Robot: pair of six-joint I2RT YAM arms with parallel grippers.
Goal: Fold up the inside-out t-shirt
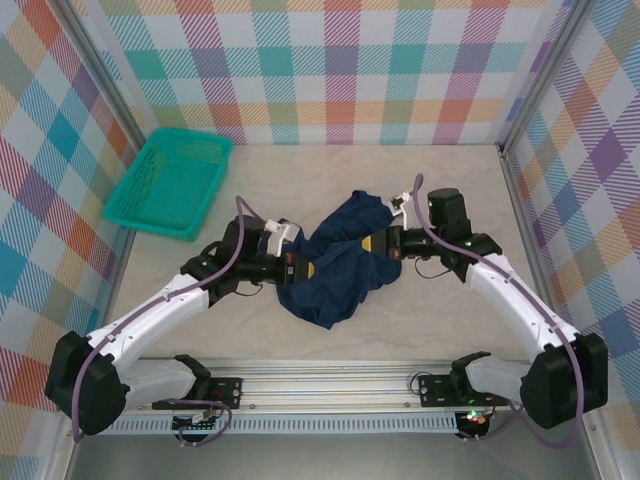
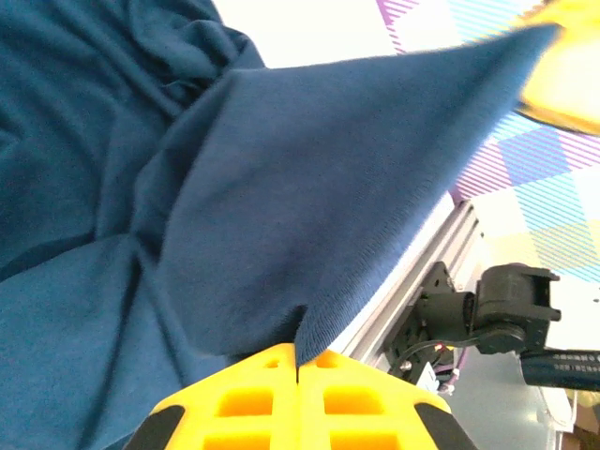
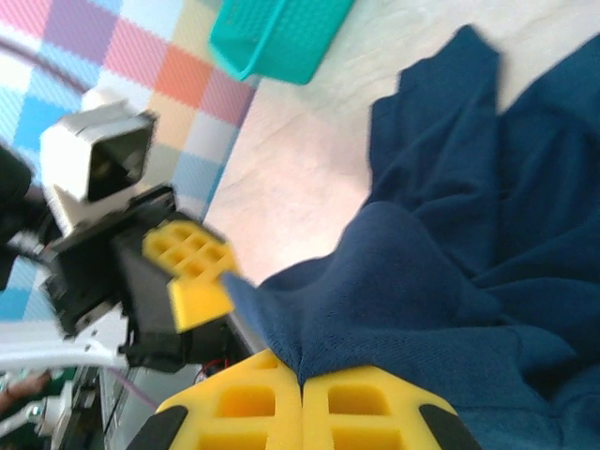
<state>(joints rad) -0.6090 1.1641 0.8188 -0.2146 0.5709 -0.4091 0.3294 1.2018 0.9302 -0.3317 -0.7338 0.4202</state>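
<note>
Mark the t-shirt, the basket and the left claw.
t-shirt [image 1: 335,285], top view, middle of the bunched cloth.
basket [image 1: 168,190], top view, bare mesh floor.
left claw [image 2: 298,358], left wrist view, where its shut fingertips meet.

The pale, faintly marbled tabletop [image 1: 300,170] carries two things. A teal mesh plastic basket [image 1: 170,185] sits at the far left corner, skewed to the edges and up against the left one. A dark navy t-shirt [image 1: 330,295] lies crumpled around the tabletop's centre, well apart from the basket. An aluminium rail [image 1: 330,385] runs along the near edge.
</note>
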